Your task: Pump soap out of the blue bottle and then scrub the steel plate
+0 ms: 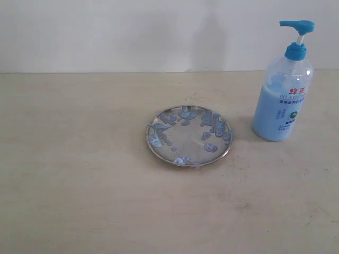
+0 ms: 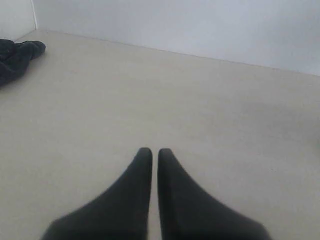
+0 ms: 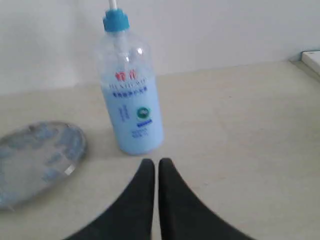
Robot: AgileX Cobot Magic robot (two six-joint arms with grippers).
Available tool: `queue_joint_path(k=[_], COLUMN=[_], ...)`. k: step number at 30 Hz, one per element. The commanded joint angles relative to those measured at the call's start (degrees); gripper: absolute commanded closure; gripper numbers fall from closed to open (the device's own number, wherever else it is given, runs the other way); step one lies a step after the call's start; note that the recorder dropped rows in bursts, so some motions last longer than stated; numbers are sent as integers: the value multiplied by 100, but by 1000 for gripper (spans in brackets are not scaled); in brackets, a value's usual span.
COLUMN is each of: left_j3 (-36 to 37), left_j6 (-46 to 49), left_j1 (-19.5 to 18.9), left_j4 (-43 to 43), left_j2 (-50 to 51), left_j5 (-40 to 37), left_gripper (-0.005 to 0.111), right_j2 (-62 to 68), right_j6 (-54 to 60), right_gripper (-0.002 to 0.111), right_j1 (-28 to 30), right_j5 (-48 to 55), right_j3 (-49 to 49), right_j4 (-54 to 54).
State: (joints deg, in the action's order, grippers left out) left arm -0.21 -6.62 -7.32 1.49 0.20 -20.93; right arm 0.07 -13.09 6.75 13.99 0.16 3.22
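The steel plate [image 1: 189, 136] lies flat at the middle of the table, speckled with pale-blue soap [image 1: 162, 130] blobs; the right wrist view shows it too [image 3: 37, 159]. To its right the blue bottle [image 1: 283, 95] stands upright, with light blue liquid inside and its blue pump head [image 1: 297, 25] pointing left. In the right wrist view the bottle [image 3: 131, 102] is just beyond my right gripper [image 3: 155, 163], which is shut on nothing and apart from it. My left gripper [image 2: 155, 152] is shut and empty over bare table. Neither gripper shows in the exterior view.
A dark crumpled cloth [image 2: 16, 57] lies at the table's edge in the left wrist view. A white wall [image 1: 132, 32] backs the table. A pale flat object [image 3: 312, 60] sits at the edge of the right wrist view.
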Motion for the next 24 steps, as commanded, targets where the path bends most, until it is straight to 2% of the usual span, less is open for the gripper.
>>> queue_joint_path(k=[1, 10, 12, 14, 17, 19, 24], left_j3=[21, 21, 21, 21, 21, 21, 21], left_j6=[-30, -30, -30, -30, -30, -30, -30], left_j1=[-1, -1, -1, -1, -1, -1, -1], left_j4=[6, 6, 6, 6, 6, 6, 6], left_j2=[-20, -20, -20, -20, -20, -20, -20], left_j5=[54, 54, 54, 54, 54, 54, 54], left_gripper=[103, 103, 103, 103, 103, 103, 103], right_j2=[-7, -7, -7, 172, 927, 1736, 3914], right_j6=[-954, -1358, -1085, -478, -417, -484, -64], right_gripper=[108, 108, 108, 103, 83, 68, 15], right_j1=[6, 6, -4, -5, -5, -5, -5], right_j5=[-716, -1467, -1912, -2481, -2614, -2614, -2638], right_j3=[-16, -16, -16, -16, -598, -943, -1368], right_j4=[-953, -1025, -945, -226, 1548, 2343, 2581])
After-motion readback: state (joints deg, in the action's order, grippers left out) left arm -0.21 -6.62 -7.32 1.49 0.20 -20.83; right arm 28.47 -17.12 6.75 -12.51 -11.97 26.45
